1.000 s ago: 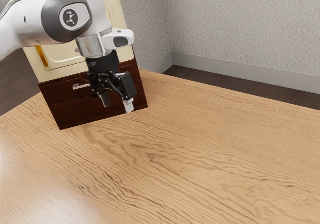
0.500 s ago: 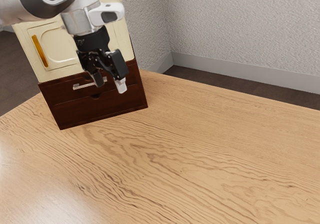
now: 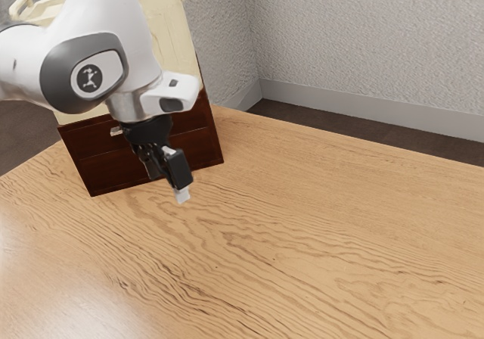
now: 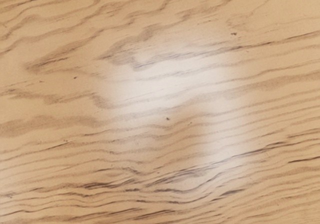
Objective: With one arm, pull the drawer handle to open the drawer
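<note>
A rough grey wall point(image 3: 363, 44) is rising behind a light wooden tabletop point(image 3: 318, 241), whose grain is running beneath the hand in the wrist view. The black two-finger gripper point(image 3: 169, 186) is hanging above the wood, its fingers standing apart and holding nothing. The silvery bar handle point(image 3: 116, 131) (partly hidden behind the arm) is sitting on the dark reddish-brown upper drawer point(image 3: 91, 138), below the cream cabinet section point(image 3: 172, 36), toward the exterior view's left.

white arm point(image 3: 128, 32), dark grey band point(image 3: 57, 74), round black badge point(image 3: 89, 78), silver wrist collar point(image 3: 126, 109)
</note>
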